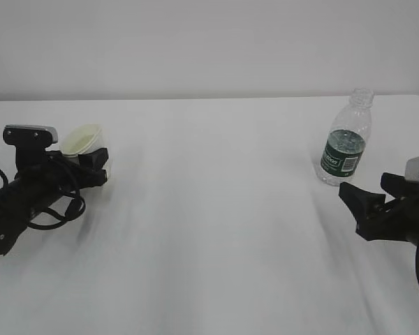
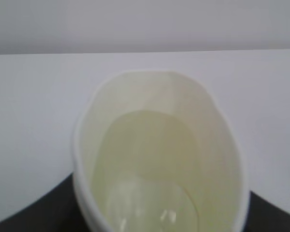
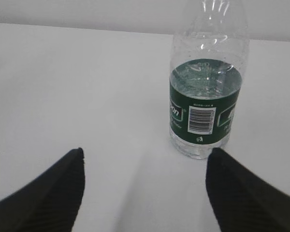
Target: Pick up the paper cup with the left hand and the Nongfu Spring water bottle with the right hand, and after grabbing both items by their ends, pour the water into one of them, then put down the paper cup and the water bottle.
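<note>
The white paper cup (image 1: 82,138) sits between the black fingers of my left gripper (image 1: 100,166), at the left of the table. Seen from the left wrist, the paper cup (image 2: 159,145) is squeezed to an oval, with a dark finger (image 2: 34,212) at each lower side; a glint shows low in its cream inside. The Nongfu Spring water bottle (image 1: 346,139) stands upright at the right. In the right wrist view the bottle (image 3: 205,96) holds water up to its green label. My right gripper (image 3: 145,152) stands open just short of it, the right finger near its base.
The white table (image 1: 209,209) runs back to a pale wall. Looped black cables (image 1: 52,209) hang at the left arm. The table's far edge lies behind the bottle.
</note>
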Tool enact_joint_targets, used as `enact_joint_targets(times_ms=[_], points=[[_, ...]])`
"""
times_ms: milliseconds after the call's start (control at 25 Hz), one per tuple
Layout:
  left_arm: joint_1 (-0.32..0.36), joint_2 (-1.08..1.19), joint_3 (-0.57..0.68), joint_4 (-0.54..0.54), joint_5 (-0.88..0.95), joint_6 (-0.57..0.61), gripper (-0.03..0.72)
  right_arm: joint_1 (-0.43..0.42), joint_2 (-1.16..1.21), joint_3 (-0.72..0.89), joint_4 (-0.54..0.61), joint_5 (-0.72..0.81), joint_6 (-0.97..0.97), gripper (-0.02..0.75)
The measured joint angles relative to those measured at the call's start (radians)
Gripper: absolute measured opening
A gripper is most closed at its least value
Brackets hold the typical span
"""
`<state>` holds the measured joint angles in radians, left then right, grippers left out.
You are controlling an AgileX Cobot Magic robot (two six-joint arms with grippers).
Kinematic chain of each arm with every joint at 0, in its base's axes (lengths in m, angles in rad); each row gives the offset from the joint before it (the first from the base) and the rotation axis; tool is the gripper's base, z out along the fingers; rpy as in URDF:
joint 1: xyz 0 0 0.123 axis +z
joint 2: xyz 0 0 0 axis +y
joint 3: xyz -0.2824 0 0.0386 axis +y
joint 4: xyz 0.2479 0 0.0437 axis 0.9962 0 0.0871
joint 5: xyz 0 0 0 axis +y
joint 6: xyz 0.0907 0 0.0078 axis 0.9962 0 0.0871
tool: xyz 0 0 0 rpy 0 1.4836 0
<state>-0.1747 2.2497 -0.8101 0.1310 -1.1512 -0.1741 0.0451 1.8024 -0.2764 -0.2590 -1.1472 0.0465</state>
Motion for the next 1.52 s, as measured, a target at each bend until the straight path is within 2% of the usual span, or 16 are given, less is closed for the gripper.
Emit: enact_joint_targets(times_ms=[160,360,480,720,1120,1520], points=[[0.0,0.0,0.0,0.0,-0.002,0.0,0.42,0.0,0.0,0.0,0.0,0.0,0.0,0.593],[0.0,0.0,0.0,0.0,-0.002,0.0,0.554,0.0,0.0,0.0,0.0,0.0,0.0,0.593],[0.0,0.0,0.0,-0.003,-0.002,0.0,0.595,0.0,0.0,0.0,0.0,0.0,0.0,0.593],[0.0,0.0,0.0,-0.006,-0.002,0.0,0.607,0.0,0.0,0.0,0.0,0.0,0.0,0.593],[0.0,0.0,0.0,0.086,-0.002,0.0,0.609,0.0,0.0,0.0,0.0,0.0,0.0,0.593],[0.0,-0.018,0.032,0.09,-0.002,0.0,0.609,0.0,0.0,0.0,0.0,0.0,0.0,0.592]])
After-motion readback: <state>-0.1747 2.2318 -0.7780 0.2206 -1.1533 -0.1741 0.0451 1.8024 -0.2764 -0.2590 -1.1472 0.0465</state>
